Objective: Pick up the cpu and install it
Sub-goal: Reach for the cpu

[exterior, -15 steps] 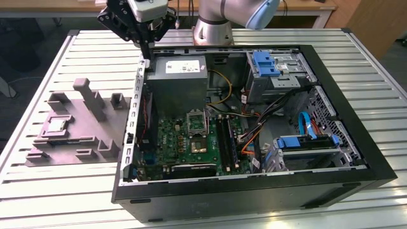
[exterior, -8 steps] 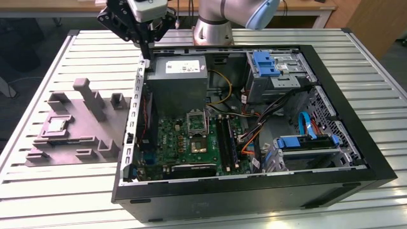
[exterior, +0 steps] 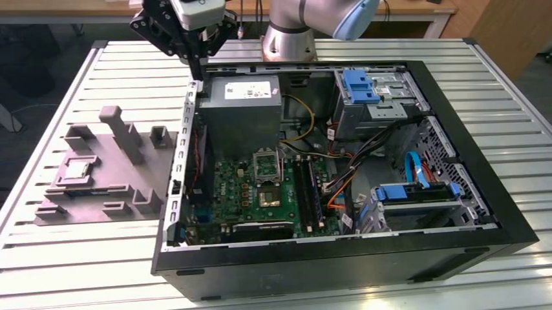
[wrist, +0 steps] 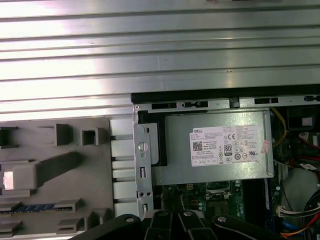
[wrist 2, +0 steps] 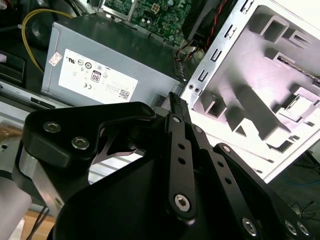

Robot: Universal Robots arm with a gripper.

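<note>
The cpu (exterior: 76,169) is a small pale square lying in a recess of the grey moulded tray (exterior: 95,194), on the exterior view's left. It also appears as a bright square, the cpu (wrist: 7,180), at the edge of the first wrist view. My gripper (exterior: 198,70) hangs above the back left corner of the open computer case, well away from the tray. Its black fingers (wrist 2: 173,107) are shut together with nothing between them. The metal-framed socket (exterior: 268,194) sits on the green motherboard inside the case.
A grey power supply (exterior: 242,110) stands in the case just beside the gripper. Drive cages with blue clips (exterior: 371,90) and loose cables (exterior: 414,171) crowd the case's right side. The tray carries upright blocks (exterior: 121,132). Ribbed metal tabletop (wrist: 150,45) surrounds everything.
</note>
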